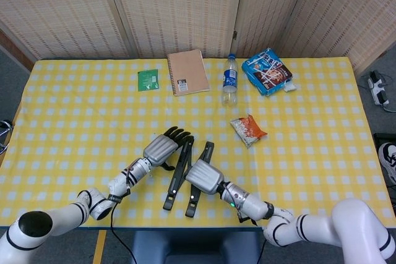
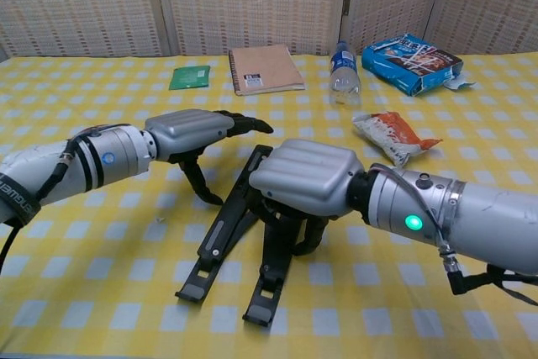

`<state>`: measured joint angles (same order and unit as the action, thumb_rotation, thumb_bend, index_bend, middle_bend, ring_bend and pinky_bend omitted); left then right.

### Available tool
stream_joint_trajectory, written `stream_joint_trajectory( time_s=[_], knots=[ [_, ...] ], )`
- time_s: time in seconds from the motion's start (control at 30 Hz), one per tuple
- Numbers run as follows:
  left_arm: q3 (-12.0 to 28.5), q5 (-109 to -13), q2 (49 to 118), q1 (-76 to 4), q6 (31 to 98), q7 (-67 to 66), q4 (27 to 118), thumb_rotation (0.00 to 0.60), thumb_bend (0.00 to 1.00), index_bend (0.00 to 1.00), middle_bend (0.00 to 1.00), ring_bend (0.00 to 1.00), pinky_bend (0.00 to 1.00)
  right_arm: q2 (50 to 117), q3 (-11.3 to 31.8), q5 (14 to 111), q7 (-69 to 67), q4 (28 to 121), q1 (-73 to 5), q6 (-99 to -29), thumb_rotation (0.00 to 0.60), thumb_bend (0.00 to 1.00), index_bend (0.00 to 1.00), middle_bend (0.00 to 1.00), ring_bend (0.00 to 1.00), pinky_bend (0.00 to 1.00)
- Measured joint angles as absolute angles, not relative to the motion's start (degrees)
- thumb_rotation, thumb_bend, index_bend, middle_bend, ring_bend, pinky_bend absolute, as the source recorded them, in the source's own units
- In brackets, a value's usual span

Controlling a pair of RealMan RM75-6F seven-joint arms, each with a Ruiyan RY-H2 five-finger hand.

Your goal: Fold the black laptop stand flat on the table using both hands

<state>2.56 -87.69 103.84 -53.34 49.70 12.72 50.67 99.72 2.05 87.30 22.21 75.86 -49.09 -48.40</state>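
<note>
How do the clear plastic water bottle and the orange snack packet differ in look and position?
The clear plastic water bottle has a blue label; the orange snack packet is a crinkled orange-and-white pouch. The bottle lies by the table's far edge; the packet lies nearer the hands. Both lie on the tablecloth, untouched.

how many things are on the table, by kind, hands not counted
stand: 1
notebook: 1
bottle: 1
snack bags: 2, blue and orange
green packet: 1
total: 6
</note>
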Motion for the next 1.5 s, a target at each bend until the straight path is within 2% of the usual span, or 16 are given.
stream_joint_trajectory(
  time_s=[0.07,0.13,0.23,0.27,0.3,0.4,0.5,0.7,1.33,1.5],
  knots=[
    [2.7,-87.3,102.9,-52.8,50.0,12.4,51.5,0.6,0.14,0.05,0.08,0.0,0.0,99.0,1.9,87.7,21.4,76.8,-49.1,-48.5,0.6,0.16,0.51,0.67,0.73,0.84],
    [2.8,-86.8,101.7,-52.1,50.5,12.3,52.7,0.6,0.14,0.05,0.08,0.0,0.0,97.8,1.8,88.2,20.6,78.4,-49.3,-48.5,0.6,0.16,0.38,0.55,0.63,0.73],
    [3.0,-86.1,99.7,-50.8,51.5,12.1,54.7,0.6,0.14,0.05,0.07,0.0,0.0,95.5,2.0,88.3,19.7,81.3,-50.0,-47.6,0.6,0.16,0.11,0.31,0.43,0.46],
    [3.0,-85.8,99.0,-50.4,51.8,12.1,55.3,0.6,0.14,0.04,0.07,0.0,0.0,94.8,2.1,88.1,19.7,82.0,-50.3,-47.0,0.6,0.16,0.05,0.25,0.37,0.39],
    [3.1,-85.6,98.4,-50.0,52.1,12.0,55.9,0.6,0.14,0.04,0.07,0.0,0.0,94.1,2.3,87.8,19.7,82.7,-50.8,-45.9,0.6,0.16,0.01,0.19,0.32,0.31],
    [3.2,-84.8,96.6,-48.8,52.7,11.8,57.8,0.6,0.14,0.04,0.06,0.0,0.0,93.0,2.8,86.2,20.4,83.9,-52.3,-42.3,0.6,0.16,0.0,0.07,0.2,0.18],
    [3.2,-83.9,95.2,-47.7,52.9,11.9,59.3,0.6,0.14,0.04,0.06,0.0,0.0,92.2,3.3,84.0,22.2,84.7,-54.2,-38.2,0.6,0.16,0.0,0.05,0.16,0.12],
    [3.4,-82.9,93.5,-46.4,52.9,12.8,60.6,0.6,0.14,0.03,0.05,0.0,0.0,91.9,3.5,80.4,26.5,85.0,-57.5,-33.4,0.6,0.16,0.0,0.05,0.12,0.06],
    [4.0,-82.4,92.6,-44.9,53.3,14.0,60.7,0.6,0.14,0.02,0.04,0.0,0.0,95.3,3.0,78.1,29.4,80.0,-62.6,-30.3,0.6,0.16,0.0,0.09,0.11,0.06],
    [4.0,-82.5,92.6,-44.6,53.3,14.7,60.4,0.6,0.14,0.02,0.04,0.0,0.0,95.9,3.0,78.6,29.6,79.1,-63.7,-30.3,0.6,0.16,0.0,0.09,0.1,0.02]
  ],
)
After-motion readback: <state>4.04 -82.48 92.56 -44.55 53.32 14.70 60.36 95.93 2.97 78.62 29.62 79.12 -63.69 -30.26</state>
